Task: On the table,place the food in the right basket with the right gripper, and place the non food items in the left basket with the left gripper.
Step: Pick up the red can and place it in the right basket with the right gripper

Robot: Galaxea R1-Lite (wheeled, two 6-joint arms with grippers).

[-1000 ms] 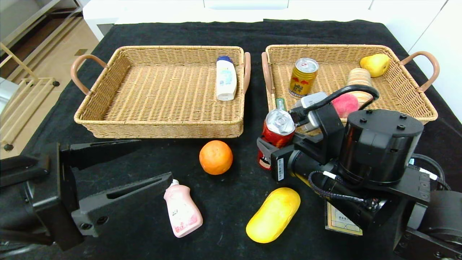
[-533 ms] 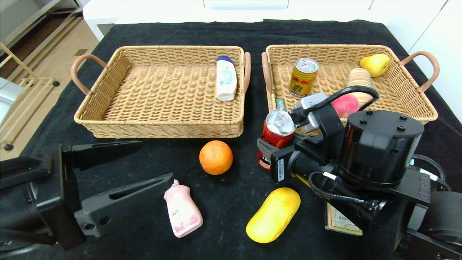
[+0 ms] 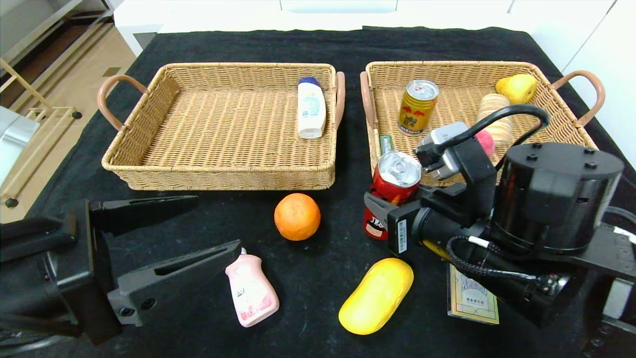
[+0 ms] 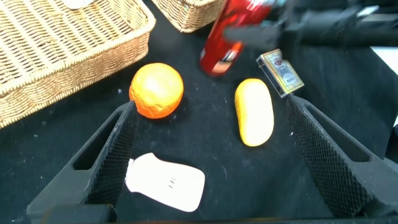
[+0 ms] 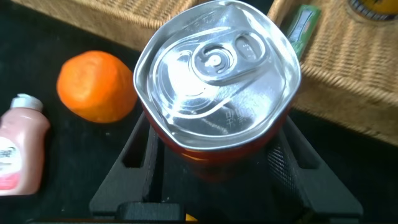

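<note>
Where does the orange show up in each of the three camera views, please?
Head view: the orange lies on the black cloth in front of the left basket.
Left wrist view: the orange lies beyond the open left pincer.
Right wrist view: the orange is beside the red can, which the right pincer grips.
Shared landmark: the pink bottle near the orange.

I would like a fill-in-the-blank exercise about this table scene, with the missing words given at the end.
1. The right claw is shut on the red ____.
2. The left basket holds one white ____.
3. The orange lies on the black cloth, in front of the ____ basket.
4. The left claw is ____, above the pink bottle.

Missing words: can; bottle; left; open
</note>
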